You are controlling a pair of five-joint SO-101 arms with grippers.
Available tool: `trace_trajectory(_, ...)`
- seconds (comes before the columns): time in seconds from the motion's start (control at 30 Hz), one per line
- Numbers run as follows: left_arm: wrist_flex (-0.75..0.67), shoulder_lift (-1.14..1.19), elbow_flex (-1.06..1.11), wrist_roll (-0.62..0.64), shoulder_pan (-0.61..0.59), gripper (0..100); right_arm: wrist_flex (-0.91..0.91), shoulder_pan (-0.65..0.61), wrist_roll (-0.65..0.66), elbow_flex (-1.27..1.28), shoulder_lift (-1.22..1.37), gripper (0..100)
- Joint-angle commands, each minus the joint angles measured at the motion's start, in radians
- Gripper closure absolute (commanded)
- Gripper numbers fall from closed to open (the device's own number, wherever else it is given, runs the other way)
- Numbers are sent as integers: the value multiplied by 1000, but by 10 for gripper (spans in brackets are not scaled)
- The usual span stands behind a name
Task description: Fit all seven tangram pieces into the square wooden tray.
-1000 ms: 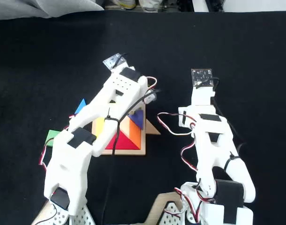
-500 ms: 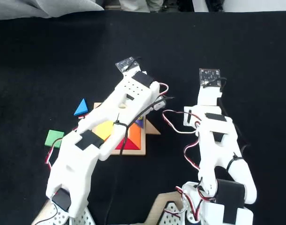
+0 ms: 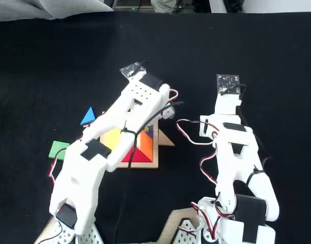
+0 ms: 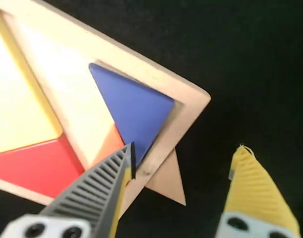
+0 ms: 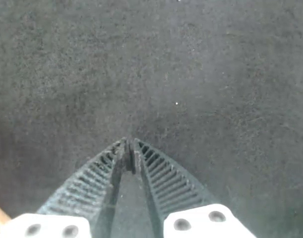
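Observation:
The square wooden tray (image 3: 154, 148) (image 4: 187, 100) holds a yellow piece (image 3: 112, 138) (image 4: 17, 114), a red piece (image 3: 139, 155) (image 4: 37, 166), an orange piece (image 3: 145, 143) (image 4: 104, 146) and a dark blue triangle (image 4: 134, 106) in its corner. A tan triangle (image 3: 166, 138) (image 4: 166, 179) lies on the cloth against the tray's right side. My left gripper (image 4: 183, 161) hangs open above that corner, one finger over the tray rim, the other over the cloth, the tan triangle between them. My right gripper (image 5: 127, 148) is shut and empty over bare black cloth.
A light blue triangle (image 3: 87, 116) and a green square (image 3: 58, 149) lie on the black cloth left of the tray. My left arm (image 3: 130, 109) crosses over the tray. My right arm (image 3: 231, 137) stands to the tray's right.
My left arm has moved a little nearer, uncovering more of the green square and the light blue triangle. My right arm has shifted slightly right.

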Motion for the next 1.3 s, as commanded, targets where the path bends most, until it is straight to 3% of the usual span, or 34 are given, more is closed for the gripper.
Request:
trace_trajectory(0.0,77,-18,-139,-6,-16,685,9,17,-8,-58,-62,984)
trace_trajectory(0.17,324,-66,-378,-12,-82,685,8,12,-8,-54,-62,984)
trace_trajectory(0.27,321,-138,-357,-149,-177,689,5,9,0,-50,-62,984)
trace_trajectory(0.4,321,-293,-173,-307,-275,690,5,9,21,-50,-62,984)
trace_trajectory(0.5,318,-489,13,-387,-351,690,26,-17,121,-53,-62,986)
trace_trajectory(0.7,313,-899,312,-489,-526,690,241,-193,226,-97,-107,983)
trace_trajectory(0.77,288,-1007,429,-575,-587,690,327,-255,226,-122,-140,982)
trace_trajectory(0.87,143,-1148,696,-772,-699,690,465,-338,227,-174,-170,939)
trace_trajectory(0.97,-114,-1266,1040,-905,-786,690,528,-423,227,-200,-170,857)
trace_trajectory(1.1,-471,-1415,1419,-882,-822,690,532,-519,227,-202,-168,883)
trace_trajectory(1.27,-689,-1537,1633,-832,-831,690,520,-545,278,-211,-65,889)
